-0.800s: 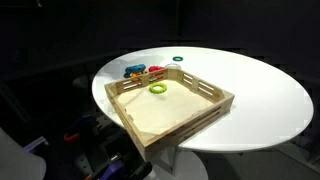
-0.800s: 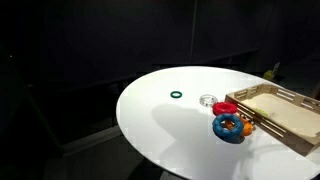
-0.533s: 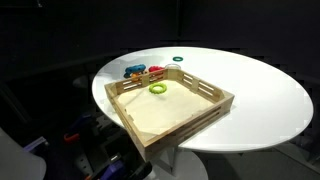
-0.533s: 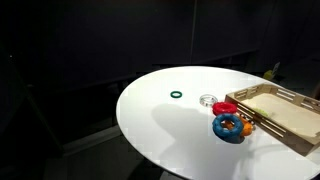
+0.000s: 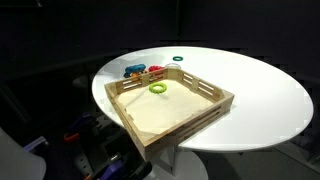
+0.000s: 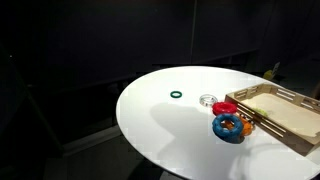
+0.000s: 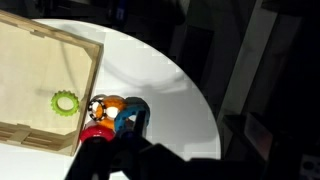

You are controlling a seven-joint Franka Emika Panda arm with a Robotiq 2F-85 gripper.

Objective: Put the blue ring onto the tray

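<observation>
The blue ring [image 5: 133, 71] lies on the white table just outside the tray's far wall, next to a red ring [image 5: 155, 70]. It also shows in an exterior view [image 6: 228, 128] and in the wrist view [image 7: 125, 120], with an orange piece beside it. The light-wood tray [image 5: 180, 128] holds a yellow-green ring [image 5: 158, 88]. The tray also shows in an exterior view [image 6: 275, 112] and in the wrist view [image 7: 40, 70]. My gripper [image 7: 135, 150] is a dark shape at the bottom of the wrist view, above the blue ring. Whether its jaws are open or closed cannot be made out.
A small dark-green ring [image 6: 177, 96] lies alone on the round white table [image 6: 160, 120]. A clear round piece [image 6: 207, 100] sits near the red ring [image 6: 224, 108]. The surroundings are dark. The table edge curves close behind the rings [image 7: 190, 90].
</observation>
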